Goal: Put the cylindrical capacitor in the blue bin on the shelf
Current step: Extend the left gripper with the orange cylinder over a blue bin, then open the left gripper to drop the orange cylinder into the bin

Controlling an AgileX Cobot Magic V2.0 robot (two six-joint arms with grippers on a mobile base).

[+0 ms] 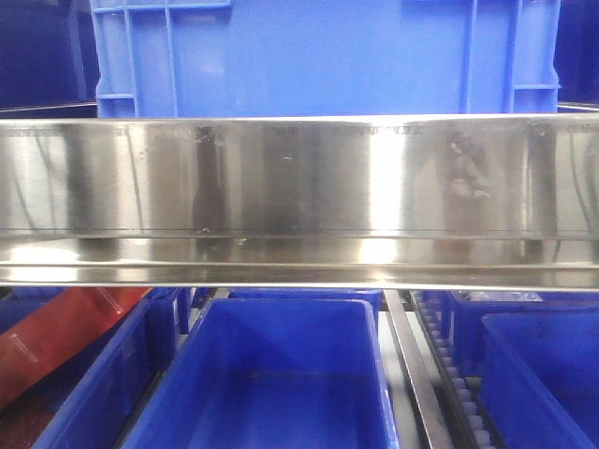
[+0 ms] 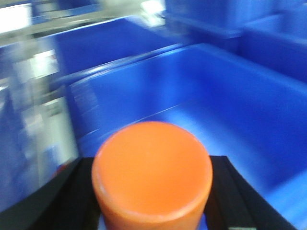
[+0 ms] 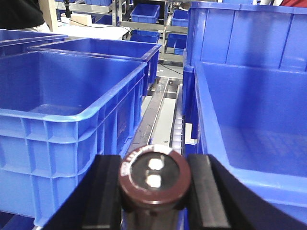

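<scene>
The right hand (image 3: pixel 154 168) clamped the cylindrical capacitor (image 3: pixel 154 181) between its fingers (image 3: pixel 108 191) (rim lettering unreadable); the left hand (image 2: pixel 152 196) gripped an orange cylinder (image 2: pixel 152 163).

My front camera faces the shelf (image 1: pixel 299 178) level and very near. My wrist cameras look forward, low over the blue bins (image 3: pixel 72 143); all views share these.

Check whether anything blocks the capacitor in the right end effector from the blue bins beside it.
Nothing visible does. The cylindrical capacitor, gripped by the right end effector, is lined up with the roller track between the left blue bin and the right blue bin. Both are open-topped; only a rim intervenes.
</scene>
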